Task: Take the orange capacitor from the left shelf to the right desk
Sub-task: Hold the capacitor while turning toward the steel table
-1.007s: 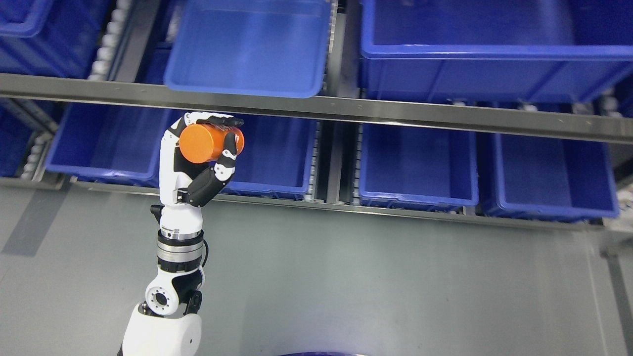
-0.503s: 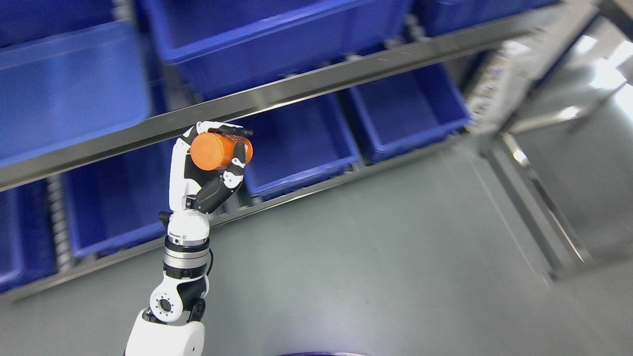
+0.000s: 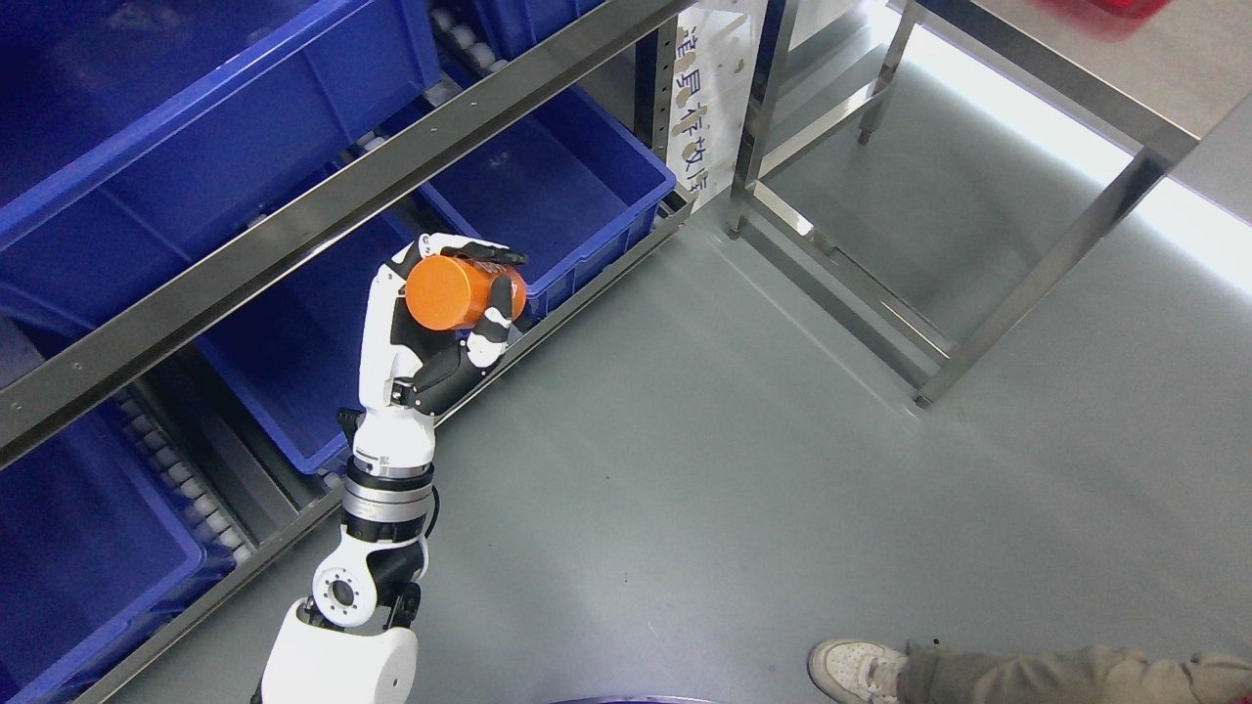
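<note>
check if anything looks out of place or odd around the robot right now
One thing: a person's white sneaker and khaki trouser leg lie on the grey floor at bottom right, close to the robot. The left hand grips the orange cylindrical capacitor securely.

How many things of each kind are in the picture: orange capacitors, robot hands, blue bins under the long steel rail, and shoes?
orange capacitor: 1, held in the left hand
left hand: 1
blue bins under the steel rail: 3
shoe: 1, a person's, at the bottom edge
Total: 6
</note>
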### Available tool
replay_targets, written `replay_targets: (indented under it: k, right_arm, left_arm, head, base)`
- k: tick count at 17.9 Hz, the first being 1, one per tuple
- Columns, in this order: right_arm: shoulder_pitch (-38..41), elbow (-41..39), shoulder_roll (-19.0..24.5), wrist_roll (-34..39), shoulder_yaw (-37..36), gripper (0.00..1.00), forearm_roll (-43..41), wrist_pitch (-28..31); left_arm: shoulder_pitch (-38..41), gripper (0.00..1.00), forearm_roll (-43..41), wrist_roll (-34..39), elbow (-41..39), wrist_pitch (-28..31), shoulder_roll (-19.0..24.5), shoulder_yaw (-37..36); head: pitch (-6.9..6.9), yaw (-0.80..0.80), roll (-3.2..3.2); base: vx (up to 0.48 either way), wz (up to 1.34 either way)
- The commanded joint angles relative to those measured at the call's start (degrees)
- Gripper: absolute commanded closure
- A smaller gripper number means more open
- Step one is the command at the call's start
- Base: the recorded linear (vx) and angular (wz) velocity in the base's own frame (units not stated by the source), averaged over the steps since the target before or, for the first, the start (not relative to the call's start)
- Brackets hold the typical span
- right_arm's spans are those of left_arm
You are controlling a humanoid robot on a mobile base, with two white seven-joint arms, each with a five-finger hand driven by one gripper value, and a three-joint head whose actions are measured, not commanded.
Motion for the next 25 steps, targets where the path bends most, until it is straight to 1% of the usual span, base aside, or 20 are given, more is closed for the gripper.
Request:
replay_targets:
  k: [1, 6, 9, 11, 14, 18, 21, 25]
  right_arm:
    - [1.2, -1.0, -1.0, 0.0, -0.7, 0.00, 0.2, 0.0]
    - [1.2, -1.0, -1.0, 0.0, -0.7, 0.00, 0.2, -0.1]
    - [1.2, -1.0, -1.0, 0.0, -0.7, 0.00, 0.2, 0.0]
    - [1.2, -1.0, -1.0, 0.0, -0.7, 0.00, 0.2, -0.1]
    - [1.2, -1.0, -1.0, 0.0, -0.7, 0.00, 0.2, 0.0]
    - [1.2, -1.0, -1.0, 0.0, -0.7, 0.00, 0.2, -0.1]
    - [1.2, -1.0, -1.0, 0.0, -0.7, 0.00, 0.2, 0.0]
    - [1.2, -1.0, -1.0, 0.0, -0.7, 0.00, 0.2, 0.0]
  left_arm:
    - [0.4, 0.98, 0.0, 0.0, 0.7, 0.1, 1.0, -1.3]
    - [0.4, 0.98, 0.0, 0.0, 0.9, 0.1, 1.0, -2.8]
    - [-1.0, 0.98, 0.0, 0.0, 1.2, 2.1, 1.0, -2.9]
    - [-1.4, 0.98, 0.0, 0.0, 1.2, 2.2, 1.0, -3.2]
    - [-1.8, 0.98, 0.0, -0.1, 1.0, 2.3, 1.0, -9.3]
    - [-4.7, 0.98, 0.0, 0.0, 1.1, 5.1, 1.0, -14.9]
    - [-7.2, 0.97, 0.0, 0.0, 1.1, 7.5, 1.0, -15.3]
    - [-9.3, 0.97, 0.0, 0.0, 1.1, 8.8, 1.0, -17.7]
  head:
    - [0.00, 0.00, 0.00]
    - [0.00, 0.00, 0.00]
    - [0.00, 0.00, 0.00]
    - [0.00, 0.00, 0.00]
    - [0.00, 0.00, 0.00]
    - [0.00, 0.00, 0.00]
    - [0.00, 0.00, 0.00]
    - [0.00, 0.00, 0.00]
  base:
    - [0.045, -0.28]
    - [0.061, -0.27]
    - [0.084, -0.27]
    - [0.113, -0.29]
    - [0.153, -0.27]
    - [0.214, -0.19]
    - [0.290, -0.14]
    - [0.337, -0.13]
